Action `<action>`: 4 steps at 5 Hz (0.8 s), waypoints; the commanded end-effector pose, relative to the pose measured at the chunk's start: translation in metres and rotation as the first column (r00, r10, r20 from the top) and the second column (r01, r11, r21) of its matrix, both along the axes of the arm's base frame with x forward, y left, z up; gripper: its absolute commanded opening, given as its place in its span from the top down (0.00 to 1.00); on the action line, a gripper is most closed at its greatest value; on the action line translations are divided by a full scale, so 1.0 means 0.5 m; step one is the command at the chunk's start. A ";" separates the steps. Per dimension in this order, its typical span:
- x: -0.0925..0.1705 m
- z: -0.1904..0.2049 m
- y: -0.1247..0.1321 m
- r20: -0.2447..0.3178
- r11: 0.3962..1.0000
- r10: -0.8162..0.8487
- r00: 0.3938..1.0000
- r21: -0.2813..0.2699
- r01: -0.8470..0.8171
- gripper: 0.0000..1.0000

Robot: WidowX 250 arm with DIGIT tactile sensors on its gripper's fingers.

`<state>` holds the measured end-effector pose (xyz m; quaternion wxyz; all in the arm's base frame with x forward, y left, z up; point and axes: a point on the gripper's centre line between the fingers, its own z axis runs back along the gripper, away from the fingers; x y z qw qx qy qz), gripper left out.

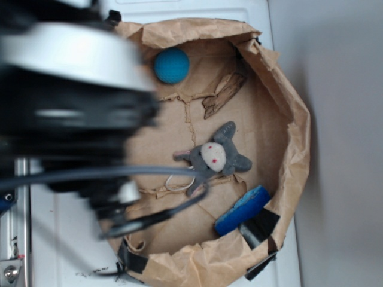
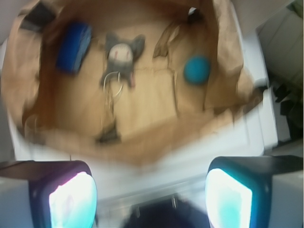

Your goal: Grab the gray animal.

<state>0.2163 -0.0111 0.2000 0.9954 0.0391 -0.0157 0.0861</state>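
Note:
The gray animal [image 1: 216, 156] lies flat on the brown paper in the middle of the paper-lined bin, cream face up, with a thin white string loop [image 1: 177, 183] trailing to its left. In the wrist view the gray animal [image 2: 122, 53] shows far off at the upper middle, blurred. My gripper [image 2: 151, 199] is open, its two glowing pads wide apart with nothing between them, held high above the bin's near edge. In the exterior view only the blurred black arm [image 1: 72, 113] shows at the left; its fingers are not visible there.
A teal ball [image 1: 172, 65] rests at the back of the bin. A blue sponge block [image 1: 242, 210] leans at the front right. The crumpled paper wall [image 1: 293, 137] rings the bin. A torn paper flap [image 1: 224, 94] lies behind the animal.

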 end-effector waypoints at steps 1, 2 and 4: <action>0.087 0.000 0.011 0.072 1.000 -0.008 0.997 -0.022 0.010 0.00; 0.087 0.000 0.011 0.072 1.000 -0.008 0.997 -0.022 0.010 0.00; 0.042 -0.079 -0.030 0.038 0.996 -0.024 0.999 0.092 0.020 0.00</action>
